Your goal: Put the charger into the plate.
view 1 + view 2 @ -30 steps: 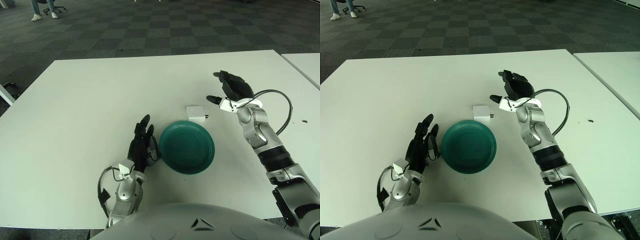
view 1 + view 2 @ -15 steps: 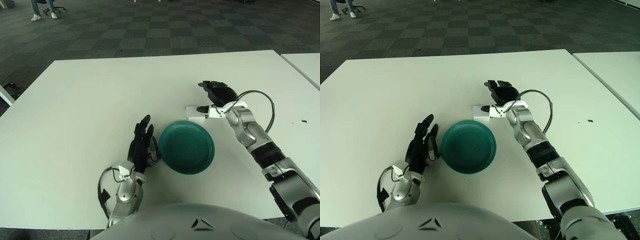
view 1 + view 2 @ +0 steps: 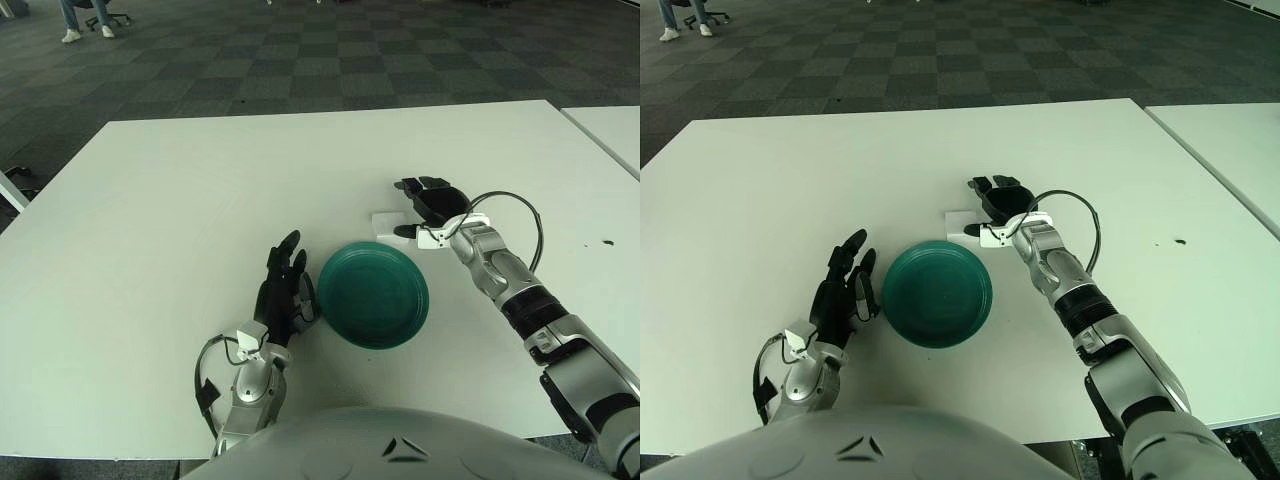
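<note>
Right hand (image 3: 425, 205) over white charger (image 3: 386, 222), fingers open, no grasp yet. Teal plate (image 3: 373, 295) just below-left. Left hand (image 3: 285, 290) open, beside plate.

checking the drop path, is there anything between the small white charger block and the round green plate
Nothing: in the left eye view only a narrow strip of bare white table separates the small white charger block from the round green plate. The right hand is over the charger.

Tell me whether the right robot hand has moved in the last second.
Yes. The right robot hand has come leftward and down, from right of the white charger to directly over it, nearer the green plate.
</note>
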